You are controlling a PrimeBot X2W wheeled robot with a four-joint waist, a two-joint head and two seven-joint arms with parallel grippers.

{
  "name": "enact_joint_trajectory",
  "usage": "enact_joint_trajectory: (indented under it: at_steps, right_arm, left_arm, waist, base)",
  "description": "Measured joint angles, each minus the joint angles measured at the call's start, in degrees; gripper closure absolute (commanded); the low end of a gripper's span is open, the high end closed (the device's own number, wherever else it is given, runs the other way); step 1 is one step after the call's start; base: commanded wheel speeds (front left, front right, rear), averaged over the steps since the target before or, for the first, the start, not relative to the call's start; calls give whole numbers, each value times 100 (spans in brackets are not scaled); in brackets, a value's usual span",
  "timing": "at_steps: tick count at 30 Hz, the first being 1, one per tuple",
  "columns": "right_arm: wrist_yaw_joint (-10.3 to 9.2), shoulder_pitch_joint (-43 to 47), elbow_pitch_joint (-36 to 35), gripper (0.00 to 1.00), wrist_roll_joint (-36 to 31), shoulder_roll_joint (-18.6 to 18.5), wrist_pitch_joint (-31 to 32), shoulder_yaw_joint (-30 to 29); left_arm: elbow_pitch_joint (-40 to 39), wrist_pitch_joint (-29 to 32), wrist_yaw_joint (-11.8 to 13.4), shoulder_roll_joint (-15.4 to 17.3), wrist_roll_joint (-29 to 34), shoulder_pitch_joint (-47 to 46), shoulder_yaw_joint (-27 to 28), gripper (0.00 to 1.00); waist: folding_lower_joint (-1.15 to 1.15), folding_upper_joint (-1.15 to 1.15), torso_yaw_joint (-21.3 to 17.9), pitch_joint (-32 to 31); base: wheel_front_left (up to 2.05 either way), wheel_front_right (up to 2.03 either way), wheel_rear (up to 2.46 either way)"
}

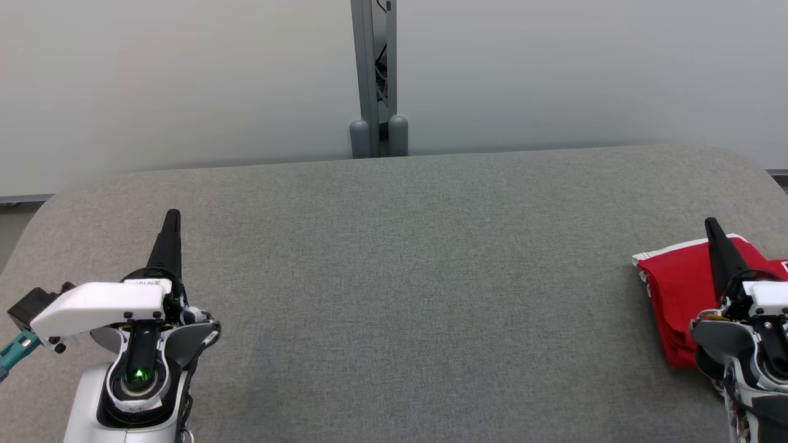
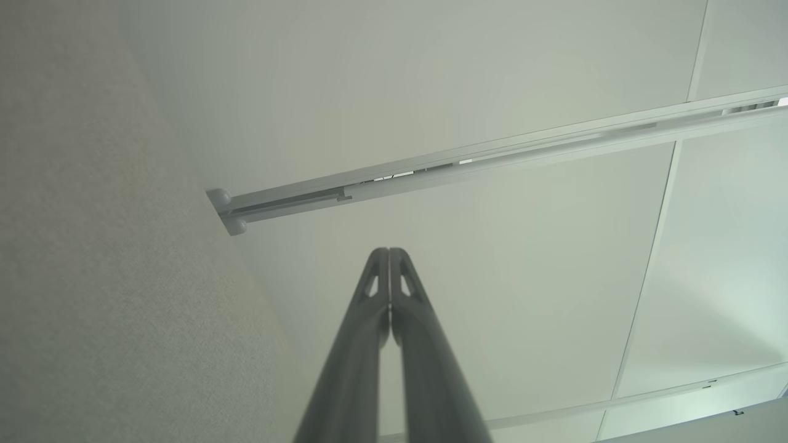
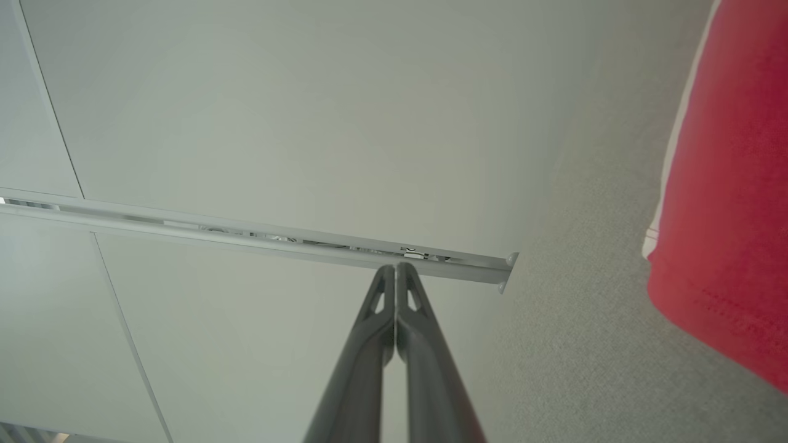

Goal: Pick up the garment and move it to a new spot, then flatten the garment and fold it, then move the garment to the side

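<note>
Folded red garment (image 1: 677, 295) lay at frame's right edge, partly hidden by right gripper (image 1: 711, 224); left gripper (image 1: 173, 215) sat lower left. Both were pressed together, empty. It looked soft, light, floppy, so best pinched thru all layers at the fold.

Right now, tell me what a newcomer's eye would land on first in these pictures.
The folded red garment with its white edge stands out first, lying at the right edge of the grey table. Next come the two long dark grippers: the left gripper at the lower left and the right gripper in front of the garment, both shut. A grey post rises behind the table's far edge.
</note>
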Motion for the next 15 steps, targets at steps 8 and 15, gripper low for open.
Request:
enact_joint_trajectory:
  at_steps: [8, 15]
  right_arm:
    - [0, -138, 119, 100, 287, -5, 83, -59]
    - [0, -244, 222, 100, 525, -8, 167, -104]
  left_arm:
    - [-10, 63, 1, -45, -279, -91, 65, 100]
    - [-15, 97, 1, -74, -501, -151, 120, 100]
  waist:
    - [0, 0, -7, 7]
    - [0, 0, -14, 14]
  base:
    - [0, 0, 0]
    - [0, 0, 0]
